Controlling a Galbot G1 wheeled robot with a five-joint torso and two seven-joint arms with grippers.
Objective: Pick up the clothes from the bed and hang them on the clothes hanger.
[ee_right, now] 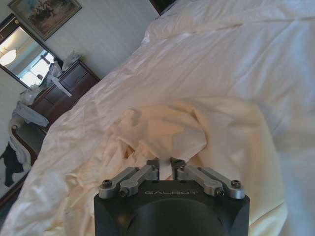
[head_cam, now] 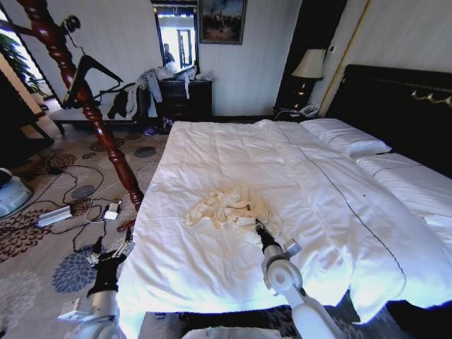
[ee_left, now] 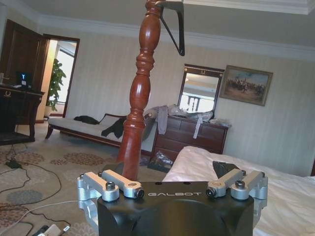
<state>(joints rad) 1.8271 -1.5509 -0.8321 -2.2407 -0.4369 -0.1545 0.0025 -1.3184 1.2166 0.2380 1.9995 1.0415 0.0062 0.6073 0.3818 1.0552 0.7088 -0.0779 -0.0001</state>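
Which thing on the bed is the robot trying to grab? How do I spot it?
Find the big bed with the white duvet. Near its foot end lies a crumpled cream garment, with the right hand at its edge. It is yellower than the smooth white bedding around it.

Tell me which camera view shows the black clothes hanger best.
The head view: the clothes hanger hangs on the red wooden post, its shoulder shape nearly whole. The left wrist view catches one black arm of it at the post's top.
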